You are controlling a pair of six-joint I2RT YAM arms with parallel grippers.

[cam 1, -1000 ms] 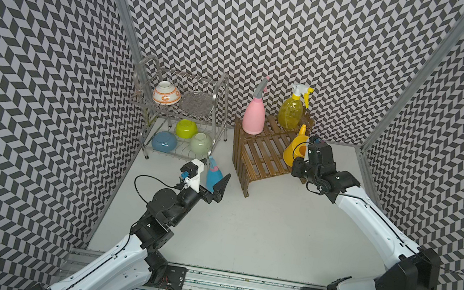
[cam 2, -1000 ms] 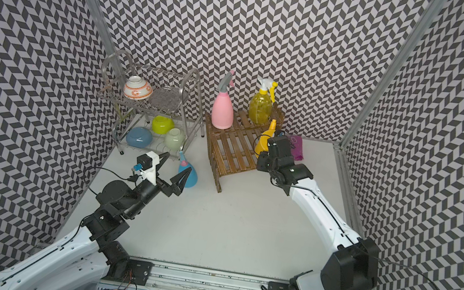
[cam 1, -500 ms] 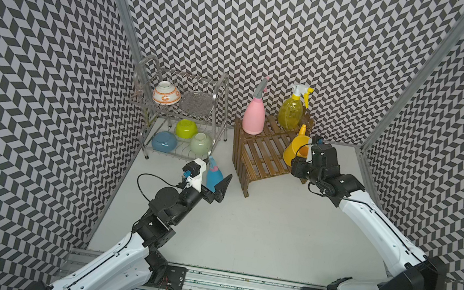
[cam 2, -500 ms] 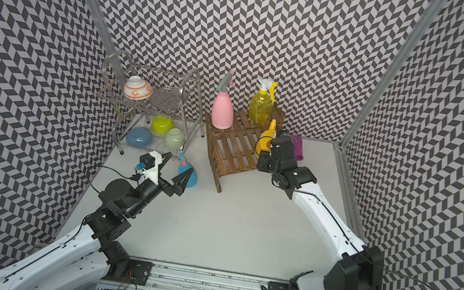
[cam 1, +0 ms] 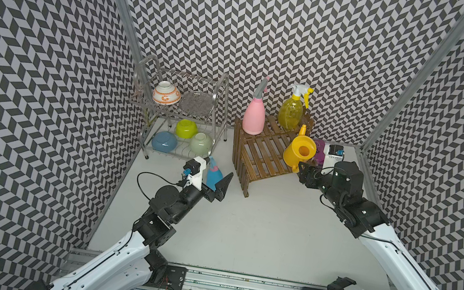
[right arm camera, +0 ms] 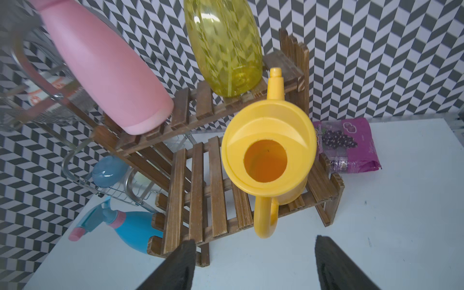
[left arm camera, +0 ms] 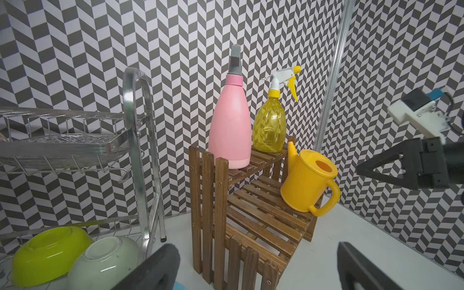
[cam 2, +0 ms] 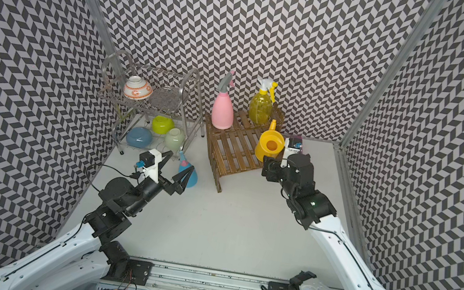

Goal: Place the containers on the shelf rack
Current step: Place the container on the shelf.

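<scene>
Right wrist view: yellow watering can (right arm camera: 268, 160) sits on the lower step of the shelf rack (right arm camera: 195, 190), at the end nearest the right arm. Its spout points to the back wall and its handle overhangs the front edge.

Right gripper (right arm camera: 254, 247): jaws apart, tips just short of the handle, one to each side of its line. Nothing between them and no contact visible. The left wrist view confirms a gap between this gripper and the can.

Upper step: pink spray bottle (left arm camera: 229, 128) and translucent yellow trigger sprayer (left arm camera: 268, 128), both upright, side by side and close together.

Blue spray bottle (right arm camera: 135, 231) is off the rack. It stands on the white surface (cam 1: 257, 235) just beside the rack's front corner, on the side toward the wire dish rack (cam 1: 152, 104).

Left gripper (cam 2: 180, 162): jaws spread wide, well above that blue bottle. Only in the top left view do the fingers seem to frame it, and the left wrist view shows only a blue sliver low between the pads. Neither pad touches it; not clamped.

Purple packet (right arm camera: 346, 145) lies flat on the surface behind the rack's lower step. The wire dish rack holds upturned bowls on both tiers.
</scene>
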